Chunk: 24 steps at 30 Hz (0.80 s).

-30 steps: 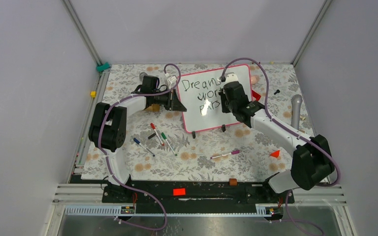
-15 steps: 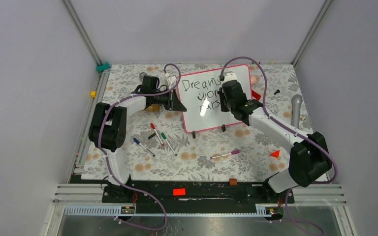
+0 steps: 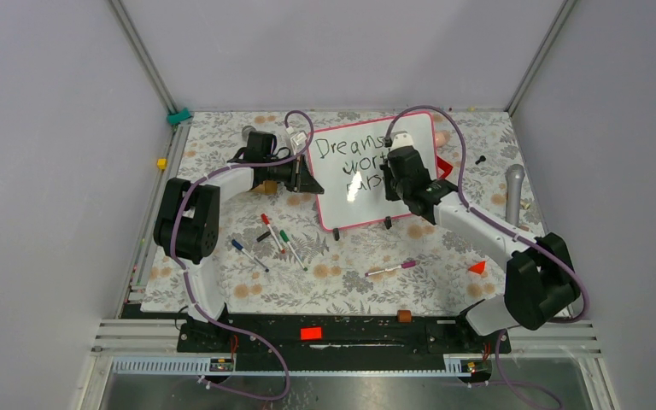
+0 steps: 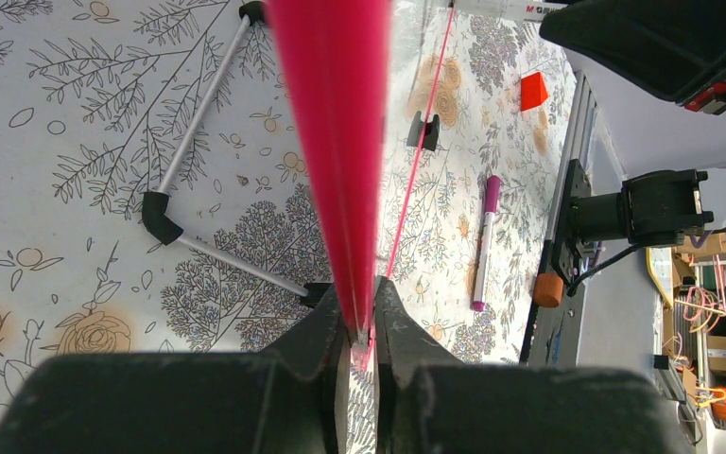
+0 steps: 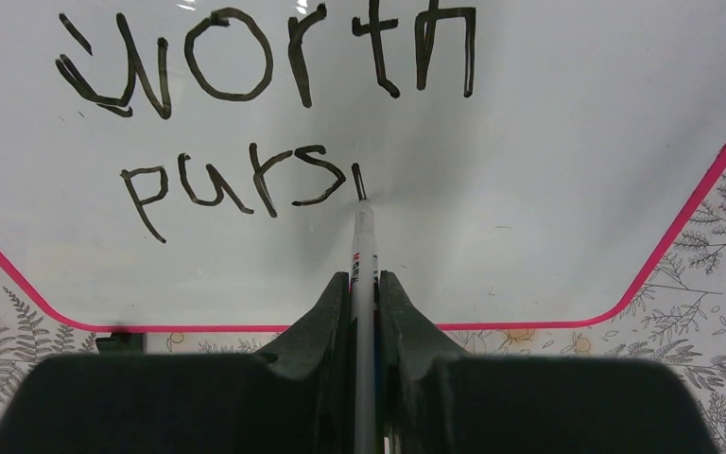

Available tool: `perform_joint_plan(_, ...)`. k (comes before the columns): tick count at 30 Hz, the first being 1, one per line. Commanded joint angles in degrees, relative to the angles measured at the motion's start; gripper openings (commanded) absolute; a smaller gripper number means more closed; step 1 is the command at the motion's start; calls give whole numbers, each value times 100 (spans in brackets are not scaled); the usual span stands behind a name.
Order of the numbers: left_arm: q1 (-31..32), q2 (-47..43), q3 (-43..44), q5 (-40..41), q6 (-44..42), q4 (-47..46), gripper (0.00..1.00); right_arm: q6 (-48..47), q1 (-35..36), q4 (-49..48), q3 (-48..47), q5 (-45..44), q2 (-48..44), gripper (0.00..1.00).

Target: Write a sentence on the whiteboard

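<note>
The whiteboard [image 3: 342,209] stands propped between the two grippers. Its long axis runs sideways from the left gripper [image 4: 359,307] toward the right arm, and its glossy white face is turned to the right gripper [image 5: 364,284]. The left gripper's jaws are pinched narrow on the board's thin pink-red rim, which runs straight ahead of them as a hard bright strip. To the left of that gripper and behind the board, a stand [image 4: 184,165] of slim white rods with black elbow joints rests on the cloth.

The right gripper is closed on a marker [image 5: 366,241], a slender white barrel pointing straight forward from the jaws. Its dark tip touches the board directly ahead. The sentence [image 5: 300,61] is in thick black hand-drawn strokes: "worth" lies above the tip, "purs" sits just left of it, and a short fresh stroke is at the tip itself. Below the tip, the rim curves through rounded corners.

The table [image 3: 325,290] is covered in a matte cloth printed with grey ferns and tan roses. Loose pens [image 3: 275,235] lie on it, nearer the arm bases than the left gripper. A purple pen [image 3: 390,270] and a small orange wedge [image 3: 477,267] lie on the near side of the right gripper. Plain lavender-grey walls with aluminium corner posts enclose the table.
</note>
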<state>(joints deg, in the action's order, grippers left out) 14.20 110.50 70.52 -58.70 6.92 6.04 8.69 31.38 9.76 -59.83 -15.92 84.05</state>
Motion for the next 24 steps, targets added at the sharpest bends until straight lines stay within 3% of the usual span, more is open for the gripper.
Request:
perform_joint_plan(1, 279, 561, -313, 1497, -569, 987, 0, 92, -44, 24, 170, -68, -71, 0)
perform_joint_plan(11, 283, 553, -322, 1502, -569, 985, 0, -73, -69, 131, -47, -539, 27, 0)
perform_joint_plan(24, 283, 558, -322, 1500, -569, 986, 0, -106, -171, 129, -673, -448, 388, 0)
